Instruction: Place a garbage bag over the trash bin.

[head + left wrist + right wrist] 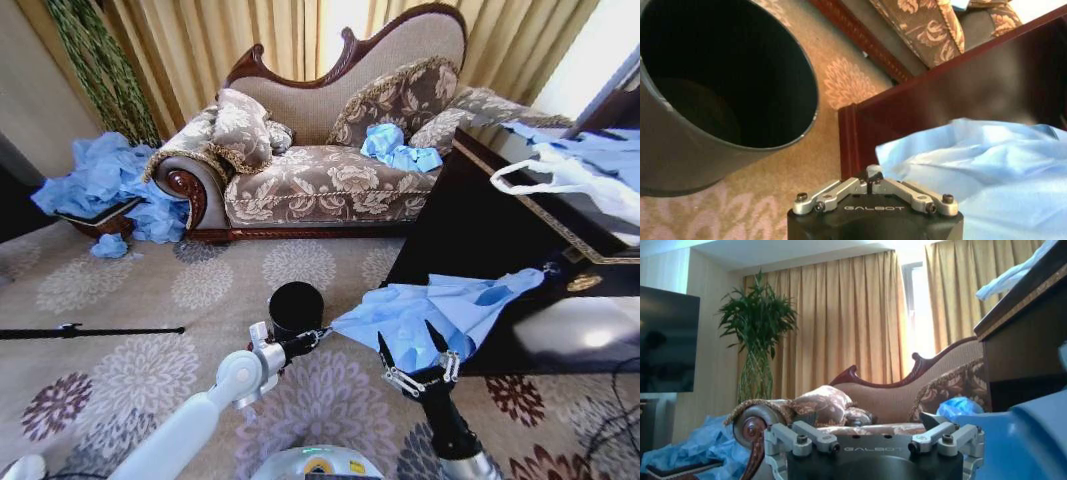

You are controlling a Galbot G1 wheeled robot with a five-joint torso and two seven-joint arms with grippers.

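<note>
- The trash bin [296,308] stands upright on the carpet [150,370], before the sofa [330,150].
- The garbage bag [430,310] lies spread just right of the bin — its far end against the dark table [520,240].
- Left gripper [318,336] sits between bin and bag (at the bag's near corner).
- Right gripper [412,348] is at the bag's near edge.

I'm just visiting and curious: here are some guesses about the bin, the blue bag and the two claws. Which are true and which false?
1. The trash bin stands upright on the carpet. True.
2. The garbage bag already lines the bin. False: it hangs spread out beside the bin, whose inside is bare.
3. The left claw pinches a corner of the bag. True.
4. The right claw is clamped shut. False: its fingers are spread open by the bag.
</note>
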